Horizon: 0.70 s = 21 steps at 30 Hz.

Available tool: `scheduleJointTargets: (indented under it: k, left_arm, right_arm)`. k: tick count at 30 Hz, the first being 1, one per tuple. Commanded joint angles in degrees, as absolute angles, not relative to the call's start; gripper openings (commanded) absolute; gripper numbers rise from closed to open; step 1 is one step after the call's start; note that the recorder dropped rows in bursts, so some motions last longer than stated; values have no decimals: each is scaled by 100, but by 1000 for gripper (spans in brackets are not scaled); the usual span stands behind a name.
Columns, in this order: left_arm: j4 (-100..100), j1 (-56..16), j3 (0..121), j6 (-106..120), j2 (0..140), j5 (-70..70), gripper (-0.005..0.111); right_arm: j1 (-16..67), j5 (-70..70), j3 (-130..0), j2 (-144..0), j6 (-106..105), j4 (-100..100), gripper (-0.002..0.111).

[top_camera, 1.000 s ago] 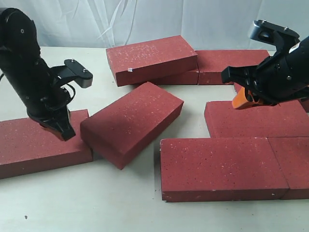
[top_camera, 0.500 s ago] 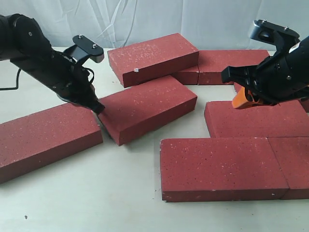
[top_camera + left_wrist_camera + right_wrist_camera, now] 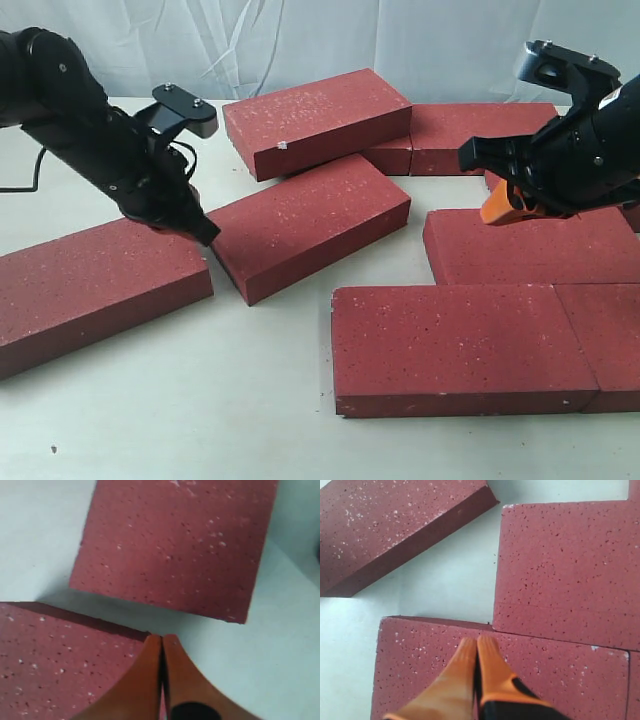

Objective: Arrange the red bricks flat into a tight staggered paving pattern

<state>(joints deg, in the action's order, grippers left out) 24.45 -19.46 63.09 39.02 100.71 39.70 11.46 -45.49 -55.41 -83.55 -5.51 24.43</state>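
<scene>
Several red bricks lie flat on the pale table. My left gripper [image 3: 200, 232] is shut and empty, its tips [image 3: 161, 637] low in the gap between the long left brick [image 3: 95, 285] [image 3: 60, 660] and the angled middle brick [image 3: 310, 225] [image 3: 175, 545]. The brick with the white chip [image 3: 315, 120] rests tilted on another at the back. My right gripper [image 3: 497, 212] [image 3: 476, 641] is shut and empty, well above the right middle brick [image 3: 530, 245] [image 3: 420, 665], which butts against the front brick [image 3: 460, 345] [image 3: 565, 565].
A further brick [image 3: 605, 340] lies end to end with the front brick at the right edge. A back brick [image 3: 480, 135] lies behind my right arm. Bare table shows at the front left [image 3: 170, 410]. White cloth hangs behind.
My left arm swung from above the left brick into the gap. The middle brick slid back and right and turned; the left brick's right end shifted back. The right arm stayed still.
</scene>
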Motion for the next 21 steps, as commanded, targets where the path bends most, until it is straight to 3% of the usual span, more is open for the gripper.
scheduleJointTargets:
  k: [1,6,15,21]
  left_arm:
    - [2982,-1971,6464,4189,10036,4569,0]
    - [3439,-2330,6519,5375,10039,5062,0]
    - [3408,-2983,6519,5402,10480,4135,0]
    - [3238,-3038,6519,5588,10836,4171,0]
  right_arm:
    - [1111,-4453,-5511,-8295,-589,2456,-1]
    - [1111,-4426,-5511,-8295,-589,2533,-1]
    - [1149,-4420,-5511,-8295,-589,2542,-1]
    - [1149,-4420,-5511,-8295,-589,2542,-1]
